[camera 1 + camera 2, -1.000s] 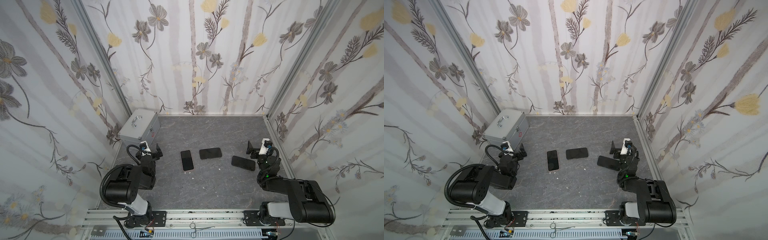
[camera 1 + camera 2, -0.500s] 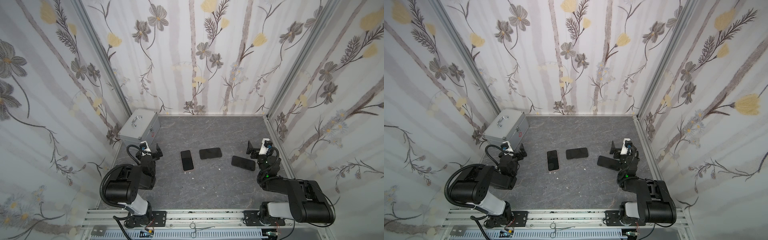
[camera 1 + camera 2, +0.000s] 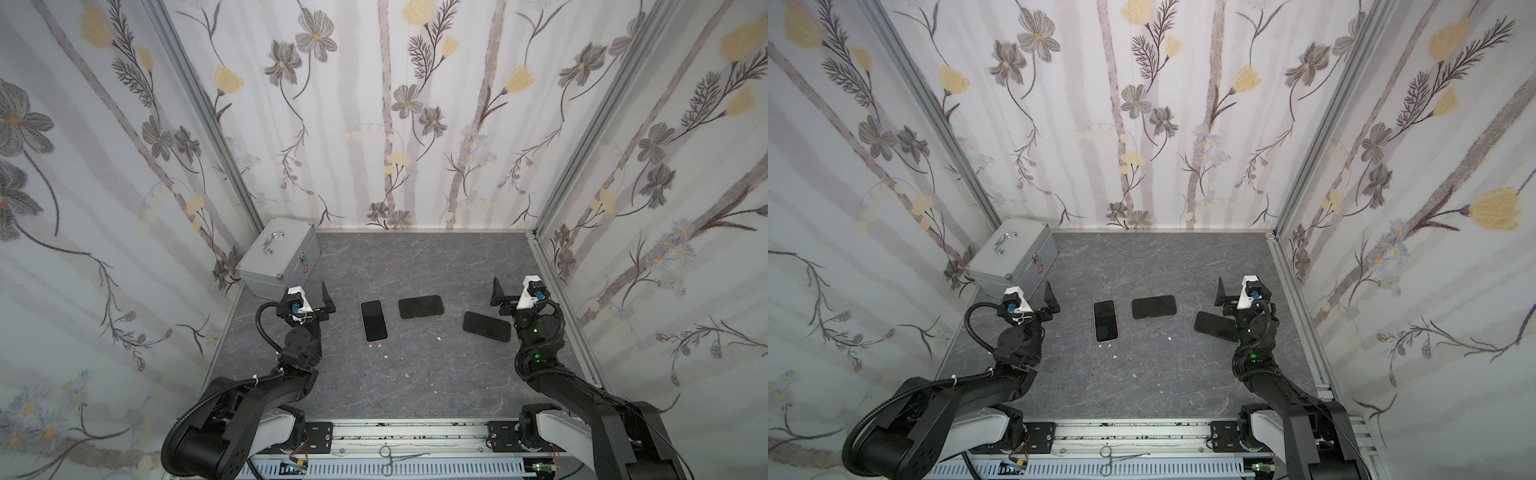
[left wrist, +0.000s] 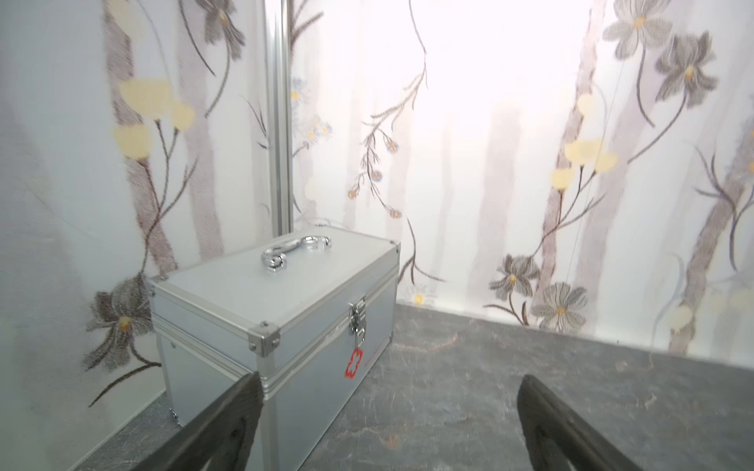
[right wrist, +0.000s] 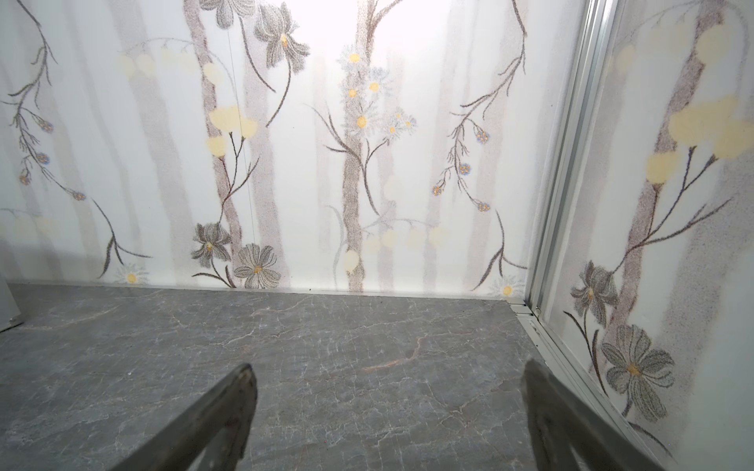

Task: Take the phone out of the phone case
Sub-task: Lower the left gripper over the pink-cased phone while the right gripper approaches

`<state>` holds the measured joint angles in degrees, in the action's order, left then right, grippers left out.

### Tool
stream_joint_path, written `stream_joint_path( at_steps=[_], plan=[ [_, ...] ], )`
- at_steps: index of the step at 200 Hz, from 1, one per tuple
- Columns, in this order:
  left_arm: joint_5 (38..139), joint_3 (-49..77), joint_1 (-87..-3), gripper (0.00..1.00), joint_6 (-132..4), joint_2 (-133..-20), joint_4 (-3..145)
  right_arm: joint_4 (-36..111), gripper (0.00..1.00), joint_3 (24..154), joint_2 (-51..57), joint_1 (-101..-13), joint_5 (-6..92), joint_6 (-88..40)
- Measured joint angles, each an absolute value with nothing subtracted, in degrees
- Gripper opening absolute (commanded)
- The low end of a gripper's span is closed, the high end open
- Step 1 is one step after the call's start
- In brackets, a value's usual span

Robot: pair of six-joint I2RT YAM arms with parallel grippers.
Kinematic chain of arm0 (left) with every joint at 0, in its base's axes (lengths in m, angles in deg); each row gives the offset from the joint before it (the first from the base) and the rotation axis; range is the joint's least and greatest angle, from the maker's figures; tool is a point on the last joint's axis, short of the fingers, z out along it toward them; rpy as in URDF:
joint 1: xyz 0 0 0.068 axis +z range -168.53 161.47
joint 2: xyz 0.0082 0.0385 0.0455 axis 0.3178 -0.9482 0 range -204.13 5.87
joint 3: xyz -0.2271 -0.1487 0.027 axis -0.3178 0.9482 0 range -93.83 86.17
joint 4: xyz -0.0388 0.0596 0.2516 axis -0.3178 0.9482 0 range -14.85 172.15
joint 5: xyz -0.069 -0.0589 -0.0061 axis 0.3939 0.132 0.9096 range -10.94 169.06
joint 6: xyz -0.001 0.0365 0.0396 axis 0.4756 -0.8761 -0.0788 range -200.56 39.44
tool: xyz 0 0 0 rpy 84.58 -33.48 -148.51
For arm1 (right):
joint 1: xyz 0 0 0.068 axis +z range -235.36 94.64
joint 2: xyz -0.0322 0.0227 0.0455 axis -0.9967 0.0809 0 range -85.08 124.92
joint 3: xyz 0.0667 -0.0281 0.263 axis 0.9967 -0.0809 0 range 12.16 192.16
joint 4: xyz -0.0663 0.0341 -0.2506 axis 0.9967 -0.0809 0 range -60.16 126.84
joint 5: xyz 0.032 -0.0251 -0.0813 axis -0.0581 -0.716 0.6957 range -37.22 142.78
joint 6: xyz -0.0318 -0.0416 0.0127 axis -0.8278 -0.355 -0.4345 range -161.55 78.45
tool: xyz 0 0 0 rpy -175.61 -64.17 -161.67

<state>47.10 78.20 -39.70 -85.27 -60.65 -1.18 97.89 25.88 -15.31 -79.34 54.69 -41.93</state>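
Sitting folded low at lower left and lower right of both top views, aimed up-frame. Holding left gripper (image 4: pixel 390 385) and right gripper (image 5: pixel 390 370) spread wide, gripping nothing. Leaving cased phone (image 3: pixel 374 320) flat on table (image 3: pixel 415 374), just left of centre.

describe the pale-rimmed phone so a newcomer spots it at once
Start at the silver metal box in the far left corner; three phones lie in a row to its right. The pale-rimmed phone is closest to the box. It alone points away from the robot and has a pinkish rim; the middle phone and right phone are all black, lying crosswise.
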Motion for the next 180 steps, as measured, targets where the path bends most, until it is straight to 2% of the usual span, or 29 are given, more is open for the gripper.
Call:
stream_joint_path(
  at_steps=[30,68,96,127,180],
  plan=[
    [38.71,69.94,-43.63,1.0,-80.63,-52.48,14.64,86.48,1.0,32.13,-20.29,-79.05,53.69,-37.93],
    [37.48,57.02,-44.96,1.0,-67.74,-49.79,43.89,73.44,1.0,36.81,-24.22,-78.75,50.23,-27.16],
    [43.03,49.63,-45.09,1.0,-58.32,-52.48,61.26,64.1,1.0,41.16,-23.68,-78.46,49.47,-18.5],
    [51.27,47.01,-47.17,1.0,-48.57,-57.9,72.85,54.88,1.0,46.1,-18.87,-74.92,45.97,-13.83],
    [57.96,41.29,-56.04,1.0,-39.43,-71.67,82.0,44.23,1.0,52.54,-12.66,-58.96,45.91,-13.21]
  ],
)
